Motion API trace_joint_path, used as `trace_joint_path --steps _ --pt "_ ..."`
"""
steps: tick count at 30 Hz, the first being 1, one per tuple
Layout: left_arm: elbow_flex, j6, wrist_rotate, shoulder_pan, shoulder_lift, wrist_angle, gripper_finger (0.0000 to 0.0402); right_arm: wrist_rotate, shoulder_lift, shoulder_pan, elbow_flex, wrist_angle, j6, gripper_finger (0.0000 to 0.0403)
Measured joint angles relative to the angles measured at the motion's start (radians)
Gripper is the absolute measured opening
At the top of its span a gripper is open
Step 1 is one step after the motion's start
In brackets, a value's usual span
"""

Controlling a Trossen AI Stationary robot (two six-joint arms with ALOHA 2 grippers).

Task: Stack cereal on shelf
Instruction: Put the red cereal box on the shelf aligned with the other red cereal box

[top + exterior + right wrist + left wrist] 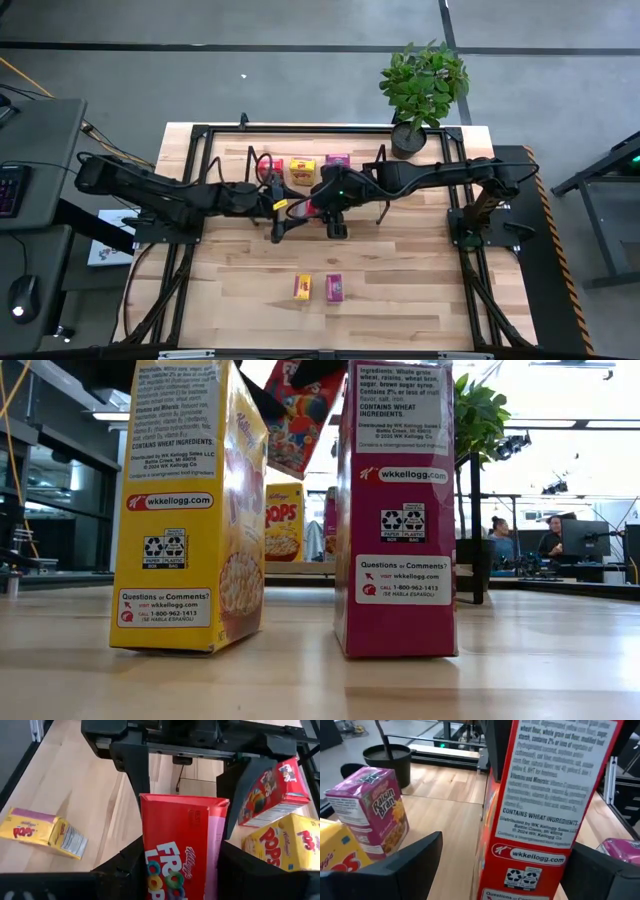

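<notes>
A red cereal box (309,208) is held up over the table's middle between my two grippers; the low view shows it tilted (300,415). My right gripper (182,870) is shut on it. My left gripper (505,870) is open, with a finger on either side of the box's other end. A red (272,790), a yellow (285,845) and a magenta box (338,160) stand in a row on the shelf (290,570) at the far middle. A yellow (302,288) and a magenta box (334,288) stand upright on the table near the front. My right gripper pinches the red box between its two fingers on the box's broad front and back, coming from the table's right. A narrow side faces the wrist camera. The box is lifted clear of the table and tilted. My left gripper: I cannot tell whether a finger (600,875) touches the box.
A potted plant (423,85) stands at the table's far right corner. Black frame bars (190,200) run along the table's left and right sides. Mostly bare tabletop (400,270) lies between the arms and the front edge. People sit at desks (550,545) far behind the table.
</notes>
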Motion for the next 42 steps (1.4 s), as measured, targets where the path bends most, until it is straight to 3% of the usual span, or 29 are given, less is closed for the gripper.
trace_joint_path --steps 6,11,16,24,28,32,36,42 --pt "0.0 0.001 0.018 0.005 0.0 0.002 0.0306 0.011 0.0 0.0 0.0 0.021 0.0 0.0158" --pt "0.0 0.002 0.019 0.005 0.0 0.002 0.0224 0.028 0.0 -0.001 0.0 0.037 -0.01 0.0162" --pt "0.0 0.002 0.011 0.006 0.0 -0.001 0.0143 0.069 0.0 0.001 0.0 0.042 0.011 0.0195" --pt "-0.001 0.037 -0.055 0.006 -0.019 -0.071 0.0148 0.063 -0.024 0.001 0.0 0.033 0.007 0.0264" --pt "-0.002 0.078 -0.145 0.011 -0.104 -0.197 0.0167 0.061 -0.081 0.001 0.0 -0.002 -0.004 0.027" --pt "-0.014 0.062 -0.169 0.026 -0.226 -0.294 0.0157 0.063 -0.144 0.001 0.0 -0.055 0.005 0.0271" --pt "-0.153 -0.003 -0.144 0.029 -0.333 -0.168 0.0146 0.082 -0.174 0.012 0.0 -0.089 0.046 0.0271" --pt "-0.372 -0.139 -0.175 0.003 -0.361 0.274 0.0152 0.136 -0.169 0.043 0.0 -0.087 0.022 0.0271"
